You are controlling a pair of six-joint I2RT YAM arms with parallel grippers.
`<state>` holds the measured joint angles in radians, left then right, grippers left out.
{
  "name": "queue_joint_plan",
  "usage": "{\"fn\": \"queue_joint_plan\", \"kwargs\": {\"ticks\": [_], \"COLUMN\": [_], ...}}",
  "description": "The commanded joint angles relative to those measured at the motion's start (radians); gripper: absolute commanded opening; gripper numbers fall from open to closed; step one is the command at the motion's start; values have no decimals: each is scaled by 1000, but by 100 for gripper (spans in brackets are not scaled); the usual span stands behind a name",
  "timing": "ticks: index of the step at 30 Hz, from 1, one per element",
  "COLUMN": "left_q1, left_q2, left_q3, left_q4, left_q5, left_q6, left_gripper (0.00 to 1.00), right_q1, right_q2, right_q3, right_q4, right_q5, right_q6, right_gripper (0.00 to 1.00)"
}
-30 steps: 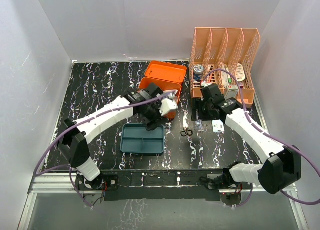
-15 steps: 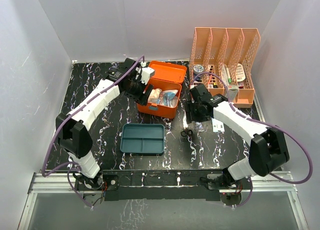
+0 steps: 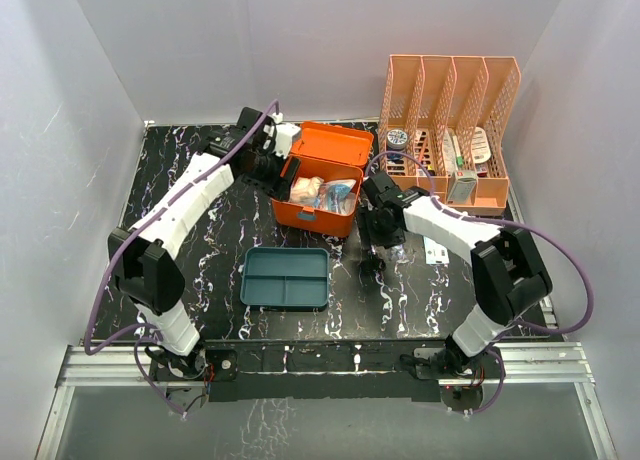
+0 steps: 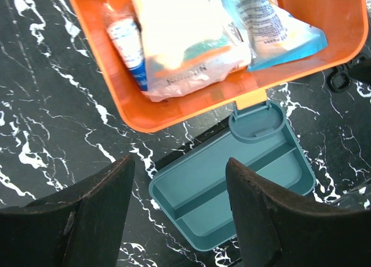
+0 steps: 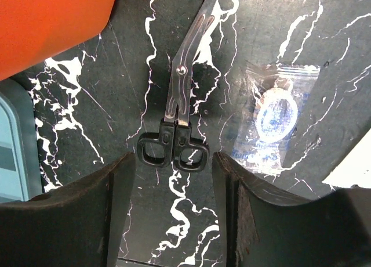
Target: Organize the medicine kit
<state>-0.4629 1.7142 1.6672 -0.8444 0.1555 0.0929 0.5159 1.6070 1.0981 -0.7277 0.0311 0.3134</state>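
I have the medicine kit [image 3: 318,188] sitting open at the back middle of the black marbled worktop [image 3: 400,302], its orange lid [image 3: 332,142] tipped back behind it. My left wrist view looks straight down into the box: a clear bag [image 4: 185,40] of pale supplies, a blue-edged packet [image 4: 272,23] beside it, and a small white tube [image 4: 126,43] lying along the left wall. The blue-grey latch [image 4: 255,121] hangs off the front rim. The teal tray [image 3: 286,278] is out of the kit, lying flat on the worktop just in front of it.

My left gripper [image 4: 178,167] hovers above the kit's near left corner, jaws released and holding nothing.

My right gripper [image 5: 173,158] is down low to the right of the kit, over a pair of black-handled scissors [image 5: 177,122] lying flat on the worktop. Its jaws are spread, one on each side of the finger loops, with a gap on both sides; I see no contact. A clear sachet [image 5: 272,119] lies just to the right of the scissors. The peach file organizer [image 3: 450,120] stands at the back right.
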Motion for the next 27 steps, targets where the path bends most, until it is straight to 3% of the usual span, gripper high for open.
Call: {"fn": "queue_joint_plan", "kwargs": {"ticks": [1, 27], "left_q1": [34, 79], "left_q2": [-8, -51], "left_q3": [43, -28], "left_q4": [-28, -10], "left_q5": [-24, -21], "left_q6": [-20, -16], "left_gripper": [62, 62], "right_q1": [7, 56], "right_q2": [23, 121], "right_q3": [49, 13], "right_q4": [58, 80], "right_q5": [18, 114], "right_q6": [3, 84], "right_gripper": [52, 44]}}
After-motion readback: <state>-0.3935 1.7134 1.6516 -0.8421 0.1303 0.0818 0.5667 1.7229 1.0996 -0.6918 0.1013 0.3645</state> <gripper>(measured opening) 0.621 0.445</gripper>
